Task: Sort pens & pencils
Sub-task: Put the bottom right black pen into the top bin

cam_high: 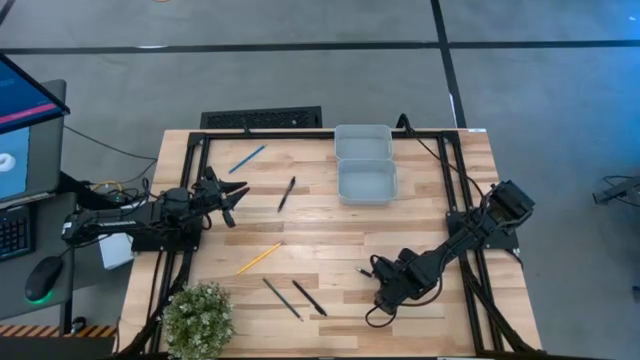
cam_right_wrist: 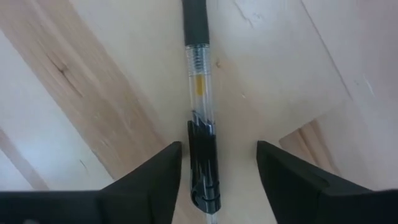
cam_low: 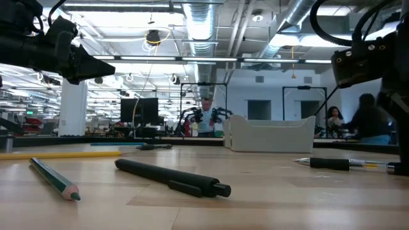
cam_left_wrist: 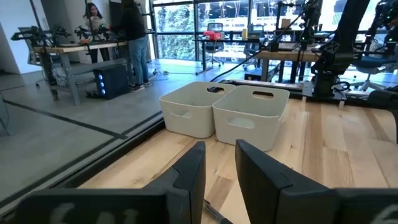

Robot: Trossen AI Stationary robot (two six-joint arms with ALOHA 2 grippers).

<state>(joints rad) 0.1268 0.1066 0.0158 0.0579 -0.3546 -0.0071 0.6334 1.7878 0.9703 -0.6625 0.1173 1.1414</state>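
Here the right pincer (cam_right_wrist: 217, 171) straddles a clear pen (cam_right_wrist: 199, 93), fingers spread; left pincer (cam_left_wrist: 219, 174) narrowly parted.

Counted on the table, high view: three pencils, one light blue (cam_high: 247, 158), one yellow and one dark green. Three dark pens: one near the middle (cam_high: 286, 193), one at the near edge (cam_high: 282, 298) (cam_high: 309, 297), one by the right arm (cam_high: 368, 271). Also two pale bins (cam_high: 364, 163), touching, and one potted plant (cam_high: 197, 318).
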